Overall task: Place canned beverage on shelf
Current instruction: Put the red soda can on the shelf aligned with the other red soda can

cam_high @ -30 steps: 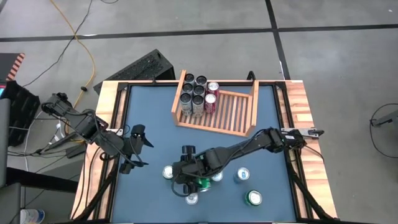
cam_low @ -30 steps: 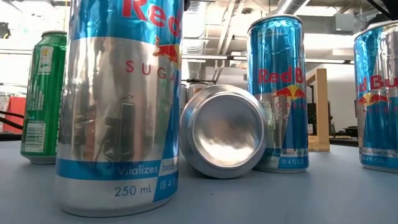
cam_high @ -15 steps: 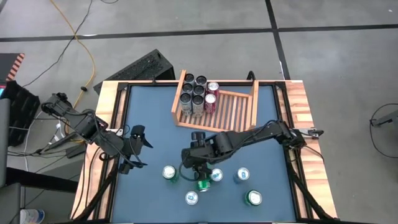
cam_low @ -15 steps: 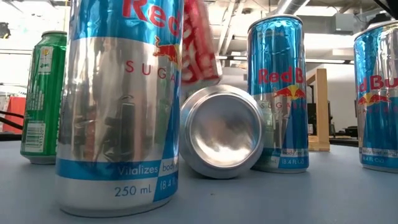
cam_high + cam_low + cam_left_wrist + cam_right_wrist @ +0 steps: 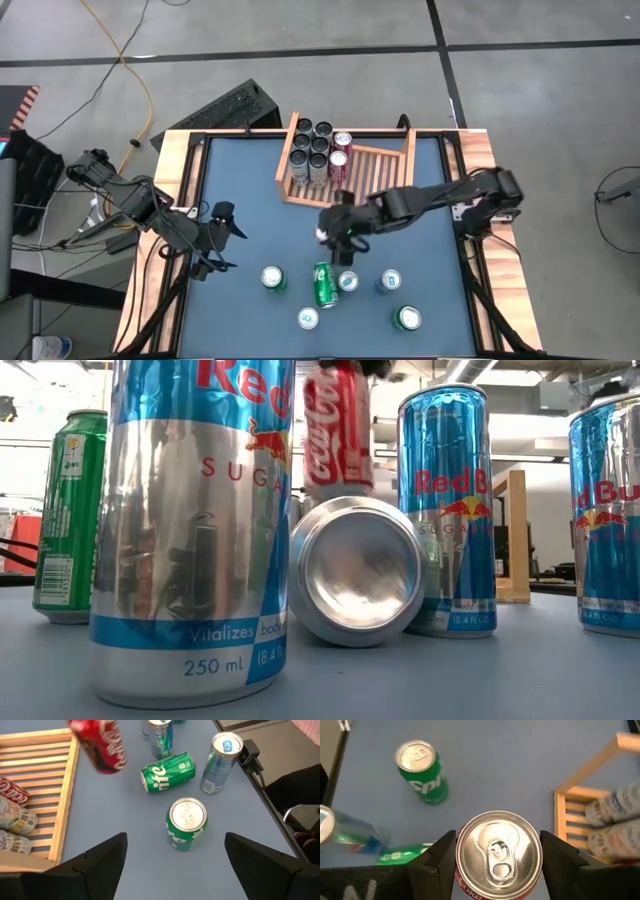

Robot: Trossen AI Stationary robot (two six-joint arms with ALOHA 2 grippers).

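Observation:
A red cola can [image 5: 498, 852] hangs in the air with my right gripper [image 5: 340, 230] shut on it, just near of the wooden shelf [image 5: 375, 180]. In the low view the cola can [image 5: 338, 430] is above a lying silver-bottomed can [image 5: 358, 572]. Several cans [image 5: 315, 150] stand in the shelf's left part. My left gripper [image 5: 228, 215] waits open at the table's left side, with nothing between its fingers. My right gripper pinches the cola can's side wall just below its top rim [image 5: 462, 851] between its two fingers [image 5: 436, 857], one on each side. The fingers come slanting down from above. The can is lifted clear of the table, top up and slightly tilted.
On the near half of the table are a lying green can [image 5: 325, 285], an upright green can [image 5: 272, 278], blue-and-silver cans [image 5: 390, 282] and another green can [image 5: 407, 318]. The shelf's right part [image 5: 385, 170] shows bare slats.
My right gripper has carried the cola can from among the cans at the near side toward the table's far edge and somewhat right, rising, up to the shelf's front. The lying green can it hovered over stays where it was.

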